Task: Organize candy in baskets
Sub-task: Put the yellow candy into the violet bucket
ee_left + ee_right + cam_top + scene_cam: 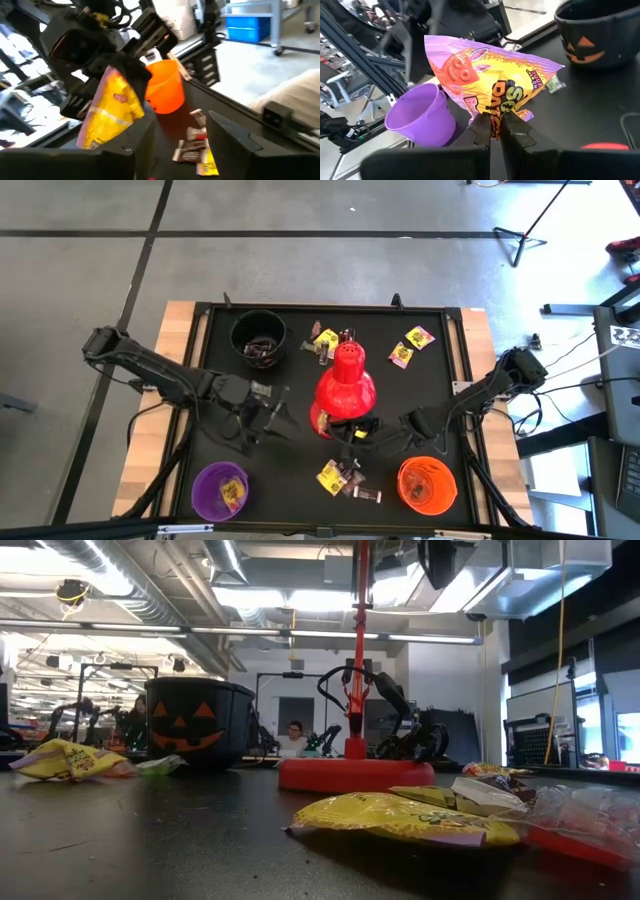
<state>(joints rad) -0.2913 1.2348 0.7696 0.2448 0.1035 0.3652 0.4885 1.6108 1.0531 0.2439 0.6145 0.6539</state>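
Note:
My right gripper [362, 430] is just in front of the red lamp's base and is shut on a yellow candy packet with pink marks [490, 75]. It also shows in the left wrist view [132, 70], with the packet [112, 107] below it. My left gripper [280, 418] is open and empty, left of the lamp, low over the mat. The black bucket [258, 338] stands at the far left, the purple bucket [220, 488] at the near left and the orange bucket [427, 485] at the near right. Loose candies [340, 477] lie between the two near buckets. My right gripper pinches the yellow packet by one edge [496, 119] between its two fingers. In the left wrist view the packet hangs slanting below the fingers [135, 75]. Its lower end is hidden behind my left finger, so whether it is clear of the mat does not show.
A red desk lamp [345, 385] stands mid-mat between the arms. More yellow candies lie at the far side [325, 340] and far right [418, 337]. The purple bucket holds a yellow candy [232, 492], and the black one holds dark ones. A raised black frame [200, 310] edges the mat.

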